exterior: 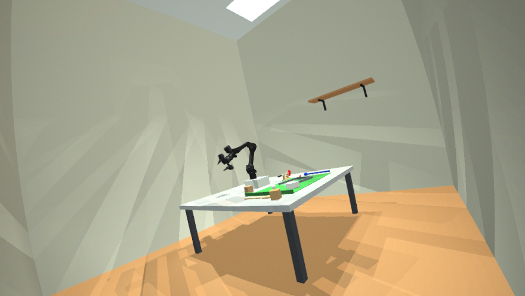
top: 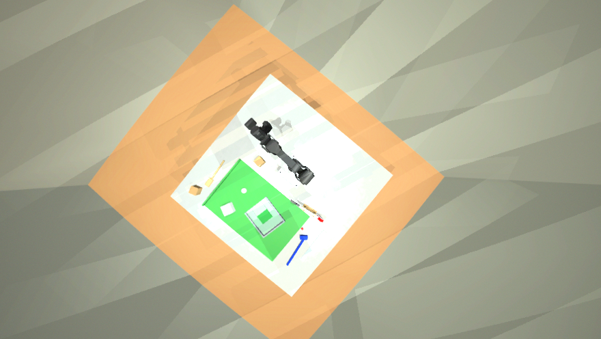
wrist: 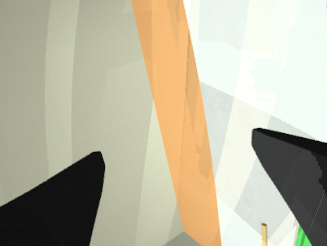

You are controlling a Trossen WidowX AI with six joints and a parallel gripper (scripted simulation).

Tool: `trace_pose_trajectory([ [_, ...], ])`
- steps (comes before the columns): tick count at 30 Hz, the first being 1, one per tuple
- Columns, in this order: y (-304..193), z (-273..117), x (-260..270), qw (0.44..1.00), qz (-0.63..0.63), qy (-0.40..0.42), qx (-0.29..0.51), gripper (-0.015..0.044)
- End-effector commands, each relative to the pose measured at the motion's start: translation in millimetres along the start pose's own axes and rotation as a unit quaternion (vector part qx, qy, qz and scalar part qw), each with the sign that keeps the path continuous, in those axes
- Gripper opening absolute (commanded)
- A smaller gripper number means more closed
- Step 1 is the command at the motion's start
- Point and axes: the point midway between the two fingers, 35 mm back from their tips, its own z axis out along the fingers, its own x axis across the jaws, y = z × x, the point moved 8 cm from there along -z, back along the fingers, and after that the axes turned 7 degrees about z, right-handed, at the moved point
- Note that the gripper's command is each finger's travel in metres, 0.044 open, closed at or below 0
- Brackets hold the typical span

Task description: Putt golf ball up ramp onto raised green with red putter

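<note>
A small red piece, apparently part of the red putter, is at the end of a tan and grey object beside the green mat; its full shape is unclear. The white golf ball rests on the mat. A grey-edged square structure with a green centre stands on the mat; a white block is near it. Which piece is the ramp is unclear. My gripper is open and empty, raised above the table, away from putter and ball.
A blue putter lies beyond the mat. A tan putter lies beside the mat's opposite edge. Two tan blocks, one near the tan putter and another near the arm, stand on the table.
</note>
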Motion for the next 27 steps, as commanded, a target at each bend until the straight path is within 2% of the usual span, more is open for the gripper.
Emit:
trace_pose_trajectory([
  [1, -2, 0, -1, 1.000, -0.007, -0.002, 0.004, 0.0426],
  [4, -32, 2, -13, 0.992, -0.110, -0.029, 0.055, 0.0440],
  [7, -70, 0, -32, 0.961, -0.242, -0.052, 0.124, 0.0440],
  [10, -105, -8, -54, 0.906, -0.370, -0.063, 0.194, 0.0440],
  [14, -145, -28, -84, 0.812, -0.516, -0.036, 0.271, 0.0440],
  [20, -192, -66, -135, 0.604, -0.697, 0.001, 0.387, 0.0440],
  [27, -224, -131, -207, 0.259, -0.824, 0.099, 0.494, 0.0440],
])
